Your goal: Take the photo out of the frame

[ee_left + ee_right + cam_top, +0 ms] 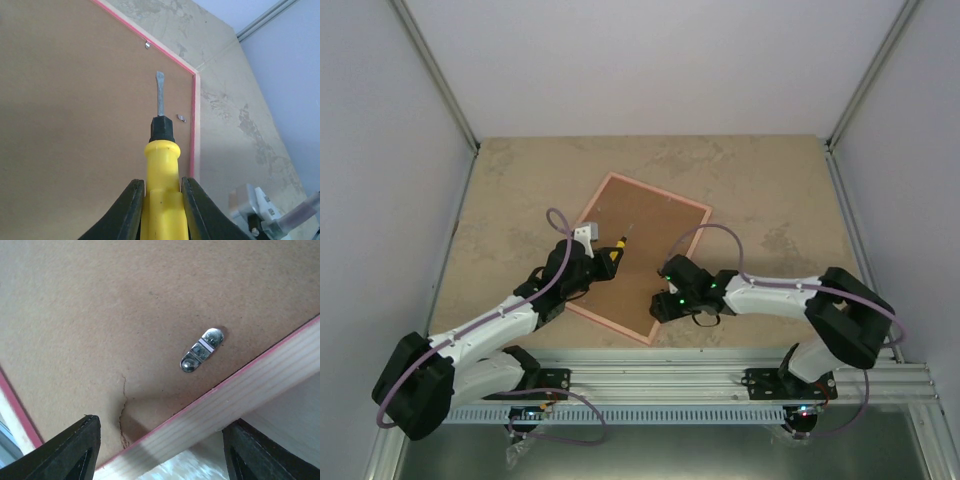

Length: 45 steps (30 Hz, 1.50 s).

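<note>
The pink frame (pixel 660 191) lies face down on the table, its brown backing board (pixel 640 255) facing up. The photo is hidden under the board. My left gripper (pixel 162 182) is shut on a yellow-handled screwdriver (pixel 161 165); the flat blade hovers over the board, close to a metal tab (pixel 182 118) by the frame's (pixel 196 125) rail. My right gripper (pixel 162 422) is open, with its fingers either side of the frame's near edge (pixel 240 395) and nothing gripped. A turn-tab (pixel 201 350) sits on the board just beyond it.
The backing board has a small crack (pixel 122 410) near the right gripper. A second metal tab (pixel 147 45) sits at the frame's far rail. White walls and metal posts enclose the beige table (pixel 770 180). The arm bases stand on a rail at the near edge.
</note>
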### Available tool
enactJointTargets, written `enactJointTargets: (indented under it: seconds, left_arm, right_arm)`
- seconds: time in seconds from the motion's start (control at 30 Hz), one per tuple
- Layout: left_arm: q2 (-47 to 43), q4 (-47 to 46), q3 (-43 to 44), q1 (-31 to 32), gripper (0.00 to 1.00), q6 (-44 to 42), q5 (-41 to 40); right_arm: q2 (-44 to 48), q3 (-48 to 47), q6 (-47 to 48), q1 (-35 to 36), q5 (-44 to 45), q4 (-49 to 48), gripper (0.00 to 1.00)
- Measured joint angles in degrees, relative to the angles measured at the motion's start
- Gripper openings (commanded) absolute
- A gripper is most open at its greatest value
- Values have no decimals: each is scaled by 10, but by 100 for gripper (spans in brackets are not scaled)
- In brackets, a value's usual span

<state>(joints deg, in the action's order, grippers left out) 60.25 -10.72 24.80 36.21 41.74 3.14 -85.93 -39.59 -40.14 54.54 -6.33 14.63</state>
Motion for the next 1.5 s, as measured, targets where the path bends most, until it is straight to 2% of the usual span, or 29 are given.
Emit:
enactJointTargets:
  seconds: [0.17, 0.4, 0.47, 0.63, 0.77, 0.9, 1.03, 1.23, 1.5]
  left_arm:
    - [0, 8, 0, 0, 0, -2, 0]
    - [-5, 9, 0, 0, 0, -4, 0]
    - [-3, 9, 0, 0, 0, -6, 0]
    - [6, 9, 0, 0, 0, -9, 0]
    - [18, 9, 0, 0, 0, -10, 0]
    - [38, 9, 2, 0, 0, -10, 1]
    - [61, 4, 9, 0, 0, -11, 7]
    - [78, -1, 17, 0, 0, -13, 9]
    - [90, -4, 28, 0, 0, -21, 9]
  right_arm:
    - [-50, -49, 5, 18, -10, -13, 70]
    - [-54, -90, 47, -4, 1, 22, 70]
    - [-46, -97, 68, -36, 4, 32, 71]
    - [-9, -113, 130, -168, 4, 33, 71]
    - [-14, -148, 178, -260, -8, 17, 71]
    - [-80, -211, 224, -327, -40, -10, 72]
    - [-169, -274, 263, -363, -69, -20, 74]
    - [-271, -356, 308, -387, -116, -19, 78]
    - [-375, -457, 344, -394, -165, -11, 78]
